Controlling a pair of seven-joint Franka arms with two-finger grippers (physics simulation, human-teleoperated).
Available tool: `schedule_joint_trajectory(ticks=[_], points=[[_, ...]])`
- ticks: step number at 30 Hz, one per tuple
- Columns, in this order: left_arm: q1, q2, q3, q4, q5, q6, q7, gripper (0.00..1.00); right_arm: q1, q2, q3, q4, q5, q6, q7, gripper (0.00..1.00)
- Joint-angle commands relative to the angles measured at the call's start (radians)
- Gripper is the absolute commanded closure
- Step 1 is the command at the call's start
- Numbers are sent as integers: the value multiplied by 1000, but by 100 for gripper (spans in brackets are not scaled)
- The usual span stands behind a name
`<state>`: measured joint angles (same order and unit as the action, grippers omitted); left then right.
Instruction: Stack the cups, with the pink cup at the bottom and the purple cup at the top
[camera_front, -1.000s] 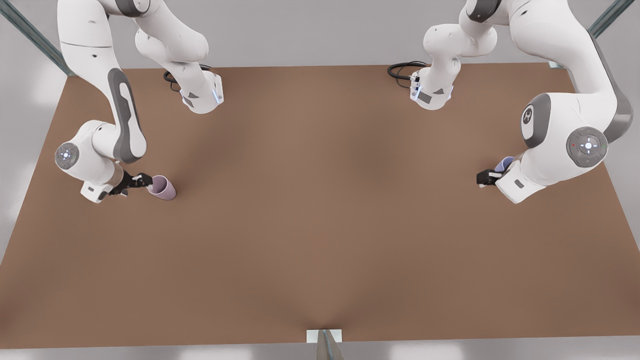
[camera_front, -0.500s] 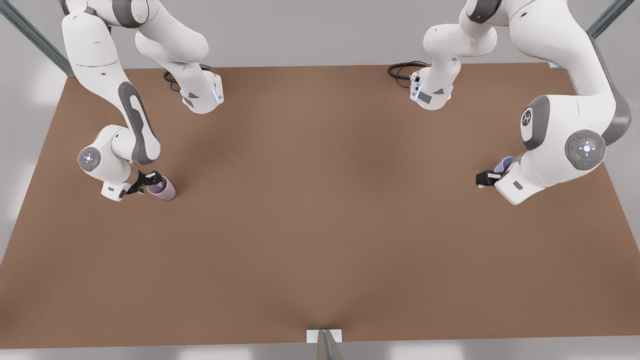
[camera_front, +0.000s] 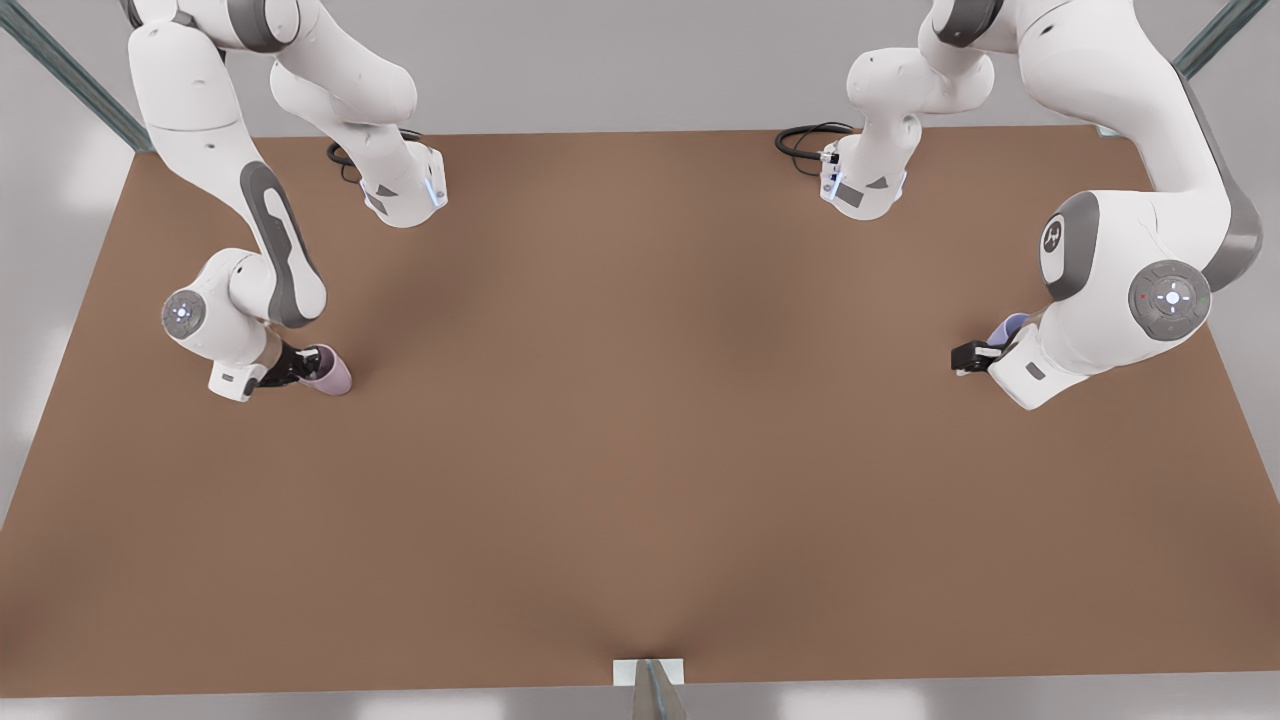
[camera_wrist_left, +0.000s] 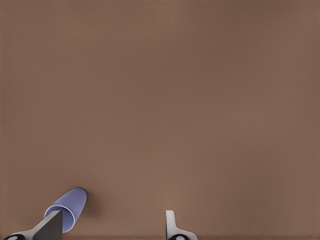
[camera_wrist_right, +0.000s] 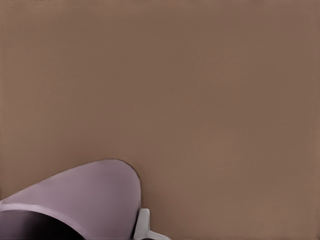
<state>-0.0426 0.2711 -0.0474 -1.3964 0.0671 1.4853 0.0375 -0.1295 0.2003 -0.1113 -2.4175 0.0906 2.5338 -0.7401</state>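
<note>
Right gripper (camera_front: 292, 366) has closed in on the pink cup (camera_front: 328, 370) at the front view's left, fingers apparently straddling its rim. Left gripper (camera_front: 975, 356), fingers spread, half-hides the purple cup (camera_front: 1008, 326) at right.

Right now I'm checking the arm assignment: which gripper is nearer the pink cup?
Right. The right gripper is at the pink cup, a finger beside its wall. The left gripper is far across the table, by the purple cup.
</note>
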Motion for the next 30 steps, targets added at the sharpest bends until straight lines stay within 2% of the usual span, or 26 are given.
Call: schedule_joint_trajectory(ticks=[1, 5, 7, 8, 10, 12, 15, 19, 20, 22, 26, 30], points=[[1, -1, 0, 0, 0, 0, -1, 0, 2, -7, 1, 4, 3, -21, -32, 79], [1, -3, 0, 2, 0, 0, -1, 0, 106, -79, 1, 61, 4, -118, 90, 79], [1, -4, 0, 2, 2, 0, 1, 0, 229, -91, 4, 92, 6, -142, 302, 79], [1, -4, 0, 0, 2, 0, 1, 0, 283, -91, 27, 133, 23, -182, 421, 79], [1, -4, 6, 0, 0, 0, 2, 0, 307, -55, 196, 267, 69, -220, 711, 79], [1, -4, 6, 0, 0, 0, 1, 0, 408, 21, 248, 417, 75, -277, 970, 79], [1, -4, 32, -1, 0, -2, 12, 0, 643, 223, 248, 748, 109, -337, 1383, 79], [3, -15, 41, -1, 0, -10, 15, 0, 847, 504, 239, 1103, 77, -357, 1762, 79], [3, -15, 43, -1, 0, -13, 15, 0, 878, 553, 237, 1167, 64, -362, 1818, 79], [3, -18, 44, -9, 0, -8, 15, 0, 915, 590, 236, 1178, -21, -363, 1918, 79], [4, -164, 87, -269, 2, 134, 15, 0, 930, 639, 236, 1204, -97, -420, 2007, 79], [4, -207, 152, -486, 2, 348, 15, 0, 930, 662, 236, 1224, -98, -460, 2013, 79]])
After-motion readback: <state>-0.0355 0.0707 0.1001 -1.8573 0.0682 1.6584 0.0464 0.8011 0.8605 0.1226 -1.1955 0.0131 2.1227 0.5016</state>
